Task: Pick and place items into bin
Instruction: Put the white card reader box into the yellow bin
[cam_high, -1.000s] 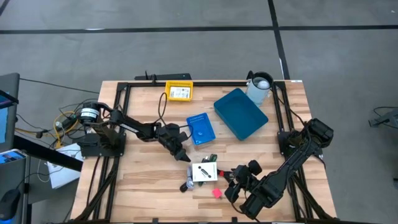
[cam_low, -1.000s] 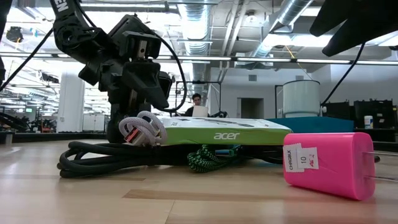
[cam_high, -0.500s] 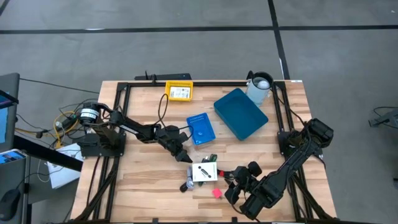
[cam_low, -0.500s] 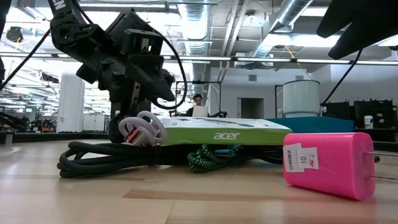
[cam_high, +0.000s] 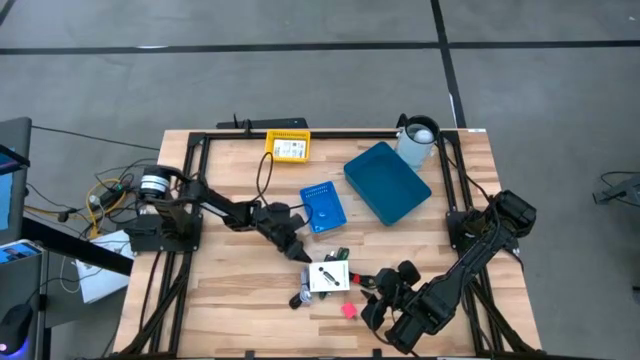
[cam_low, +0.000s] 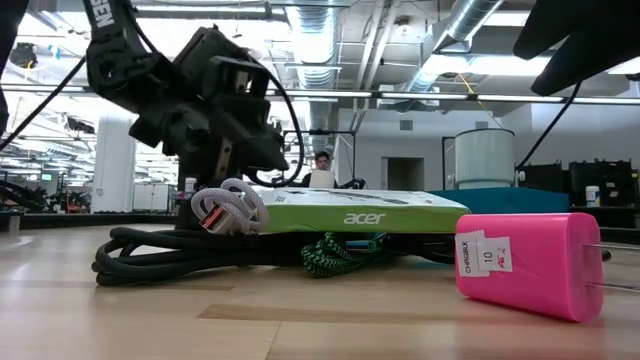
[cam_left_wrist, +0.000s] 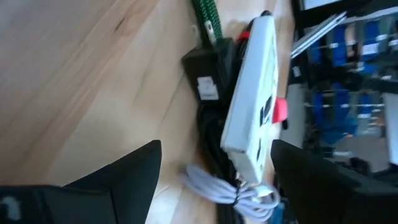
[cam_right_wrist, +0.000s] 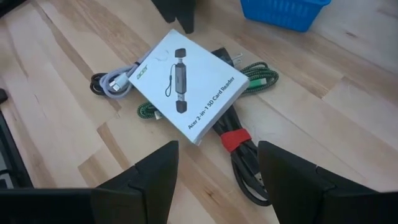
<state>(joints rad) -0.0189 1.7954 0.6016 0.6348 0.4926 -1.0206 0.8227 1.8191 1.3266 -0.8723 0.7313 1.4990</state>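
The items lie in one pile (cam_high: 322, 277) on the table's near middle. A white Acer card-reader box (cam_right_wrist: 186, 84) rests flat on black cables (cam_right_wrist: 239, 158), a green braided cable (cam_right_wrist: 260, 79) and a grey-white coiled cable (cam_right_wrist: 112, 84). A pink charger block (cam_low: 530, 262) lies just nearer. My left gripper (cam_high: 297, 251) hovers open at the pile's far-left side; its wrist view shows the box (cam_left_wrist: 252, 99) and the coil (cam_left_wrist: 230, 190) between its fingers. My right gripper (cam_high: 373, 286) waits open to the right of the pile, touching nothing.
A small blue basket (cam_high: 322, 207) stands just beyond the pile. A larger flat blue box (cam_high: 387, 182), a white cup (cam_high: 418, 140) and a yellow box (cam_high: 288, 148) sit toward the far edge. Bare wood shows left of the pile and along the near edge.
My left gripper has crept a little toward the pile and has turned slightly in the low view. The items have stayed where they were.
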